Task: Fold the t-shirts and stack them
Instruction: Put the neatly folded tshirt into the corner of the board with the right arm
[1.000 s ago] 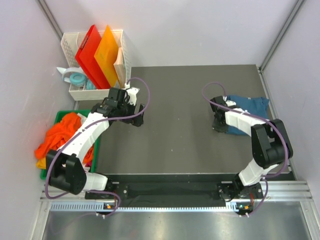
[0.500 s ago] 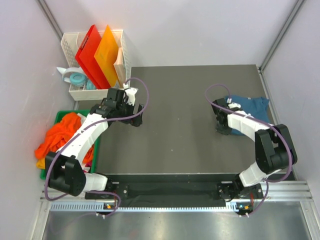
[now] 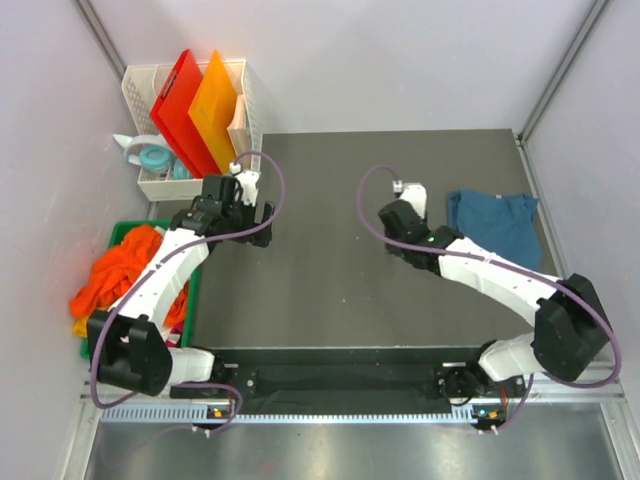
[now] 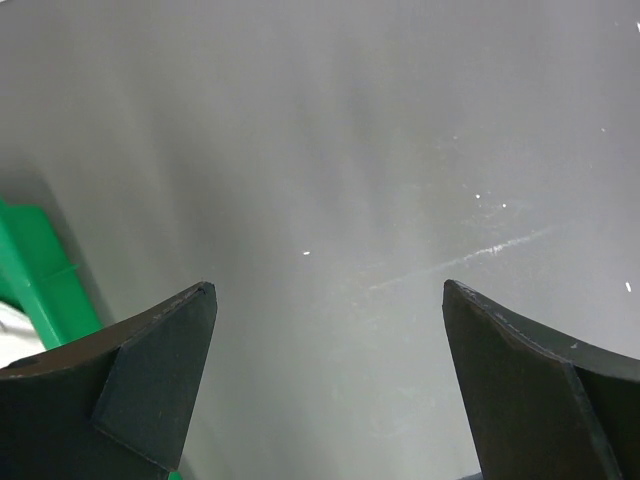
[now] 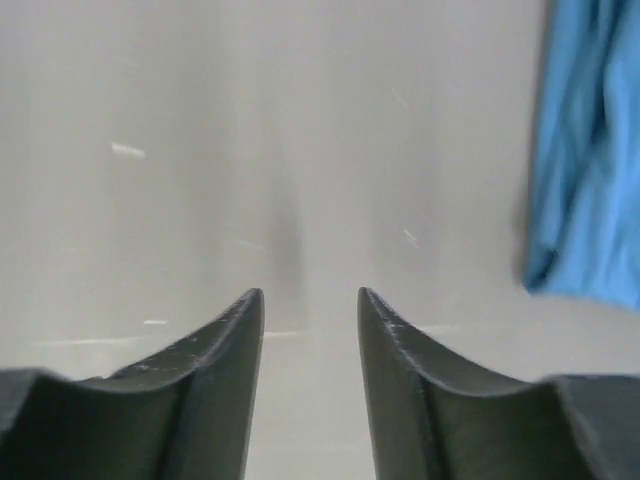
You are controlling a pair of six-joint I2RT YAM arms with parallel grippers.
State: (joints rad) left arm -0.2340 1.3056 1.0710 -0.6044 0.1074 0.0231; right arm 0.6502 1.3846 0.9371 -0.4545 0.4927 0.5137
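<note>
Drawn back from the teal-blue t-shirt [image 3: 495,225], my right gripper [image 5: 310,300] sits mid-frame, jaws partly apart and empty. The shirt lies folded at right centre. My left gripper [image 4: 330,290] gapes wide, holding nothing. Folding it looks done; next, I judge, another shirt must be taken from the green bin.

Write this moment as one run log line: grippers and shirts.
left gripper: open, empty, over table | right gripper: open, empty | teal t-shirt: on table far right, folded | orange t-shirts: heaped in green bin
</note>
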